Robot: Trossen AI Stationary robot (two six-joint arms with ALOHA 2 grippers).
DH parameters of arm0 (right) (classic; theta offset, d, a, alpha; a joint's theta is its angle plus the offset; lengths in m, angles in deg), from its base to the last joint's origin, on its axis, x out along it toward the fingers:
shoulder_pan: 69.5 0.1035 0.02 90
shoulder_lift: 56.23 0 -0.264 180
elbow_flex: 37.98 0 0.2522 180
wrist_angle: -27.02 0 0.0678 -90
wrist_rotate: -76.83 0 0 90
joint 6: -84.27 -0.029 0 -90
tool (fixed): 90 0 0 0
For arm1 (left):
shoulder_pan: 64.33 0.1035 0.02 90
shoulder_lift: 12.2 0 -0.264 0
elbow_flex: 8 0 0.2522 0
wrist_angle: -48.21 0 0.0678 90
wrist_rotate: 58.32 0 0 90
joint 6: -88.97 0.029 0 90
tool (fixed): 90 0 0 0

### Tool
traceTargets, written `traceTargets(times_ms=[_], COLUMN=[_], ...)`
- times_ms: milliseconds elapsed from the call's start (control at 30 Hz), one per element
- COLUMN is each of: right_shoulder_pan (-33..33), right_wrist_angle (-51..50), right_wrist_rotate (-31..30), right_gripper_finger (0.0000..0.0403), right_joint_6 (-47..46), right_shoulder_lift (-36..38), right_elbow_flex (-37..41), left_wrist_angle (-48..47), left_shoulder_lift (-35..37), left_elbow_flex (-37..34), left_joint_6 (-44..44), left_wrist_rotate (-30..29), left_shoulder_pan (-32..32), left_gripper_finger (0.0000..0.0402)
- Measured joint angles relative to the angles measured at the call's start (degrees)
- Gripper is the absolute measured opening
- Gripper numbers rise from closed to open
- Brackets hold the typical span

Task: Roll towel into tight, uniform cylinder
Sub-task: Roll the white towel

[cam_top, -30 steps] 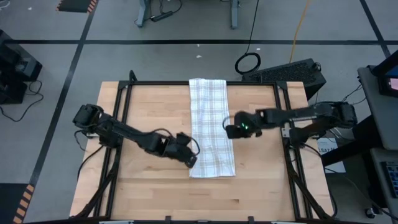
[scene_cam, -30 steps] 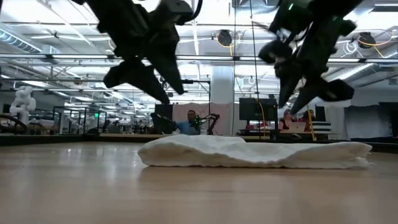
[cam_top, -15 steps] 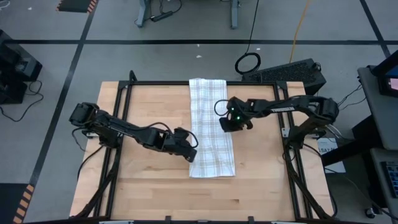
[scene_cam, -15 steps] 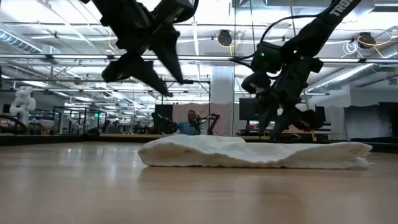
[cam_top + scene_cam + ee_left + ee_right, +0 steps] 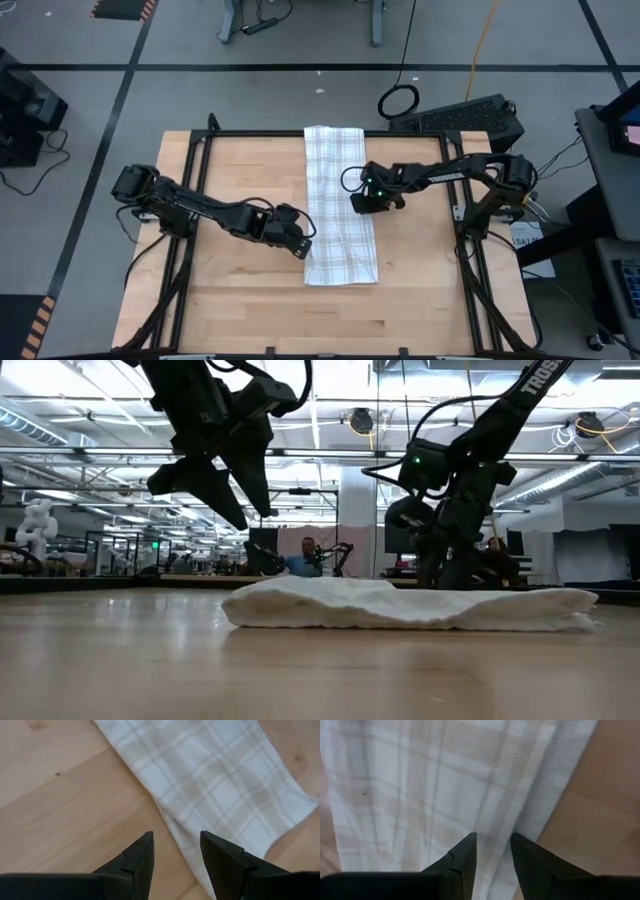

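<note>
The towel (image 5: 340,200) is a white checked cloth folded into a long strip. It lies flat on the wooden table, running from the far edge toward the near edge. It also shows in the low view (image 5: 400,605). My left gripper (image 5: 302,248) is open and hangs above the table just left of the towel's near part (image 5: 220,780), clear of it in the low view (image 5: 252,520). My right gripper (image 5: 357,203) is open and low over the towel's right side at mid length (image 5: 420,780). In the low view its fingertips (image 5: 445,575) sink behind the towel. My right gripper points down at the towel's right side near its long edge (image 5: 530,805), with its fingers apart. I cannot tell whether the fingertips touch the cloth, because the towel hides them in the low view.
Black frame rails (image 5: 200,170) run along the table's left, right and far sides. A black case (image 5: 470,115) sits beyond the far right corner. Bare wood (image 5: 240,300) lies left, right and in front of the towel. A person (image 5: 305,558) sits far behind the table.
My right gripper has gone toward the table's left and a little toward the far edge, from beside the towel to over its right side, and has come down close to it. My left gripper has drawn back slightly toward the left edge. The towel has not moved.
</note>
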Motion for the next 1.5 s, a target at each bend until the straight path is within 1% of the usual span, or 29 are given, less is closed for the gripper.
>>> traceTargets(times_ms=[100, 167, 233, 433, 500, 833, 1067, 1233, 1333, 1500], right_shoulder_pan=[0.3, 0.5, 0.7, 1.6, 1.7, 1.8, 1.8, 1.9, 1.9, 1.8], right_wrist_angle=[0.3, 0.1, -0.1, -0.5, -0.7, -2.2, -2.1, -2.1, -2.2, -2.2], right_wrist_rotate=[-1.0, -1.5, -1.8, -2.2, -2.2, -1.8, -1.9, -2.0, -2.0, -1.3], right_gripper_finger=[0.0113, 0.0103, 0.0085, 0.0016, 0.0005, 0.0029, 0.0003, 0.0010, 0.0003, 0.0002], right_joint_6=[0.0, 0.0, -0.1, -0.7, -0.4, -0.8, -0.8, -0.2, 0.2, -0.7], right_shoulder_lift=[-0.1, -0.1, 0.0, 0.0, 0.2, 1.5, 1.5, 1.5, 1.5, 1.5], right_elbow_flex=[-0.1, -0.1, -0.1, 0.0, 0.0, 0.0, 0.0, 0.0, 0.0, 0.0], left_wrist_angle=[-0.2, -0.7, -0.7, -1.3, -1.2, -2.8, -2.8, -2.7, -2.7, -2.7], left_shoulder_lift=[0.0, 0.0, 0.0, 0.0, 0.0, 0.0, 0.0, 0.0, 0.0, 0.0], left_elbow_flex=[0.0, 0.0, 0.0, 0.0, 0.0, 0.0, 0.0, 0.0, 0.0, 0.0], left_joint_6=[0.0, 0.0, 0.0, 0.0, 0.1, 1.4, 1.5, 1.5, 1.5, 1.5], left_wrist_rotate=[-0.1, -0.1, -0.1, -0.2, -0.2, -0.2, -0.2, -0.2, -0.2, -0.1], left_shoulder_pan=[0.0, 0.0, 0.0, 0.0, 0.0, 0.0, -0.1, -0.1, -0.1, -0.1], left_gripper_finger=[0.0166, 0.0166, 0.0166, 0.0166, 0.0166, 0.0166, 0.0166, 0.0166, 0.0166, 0.0166])
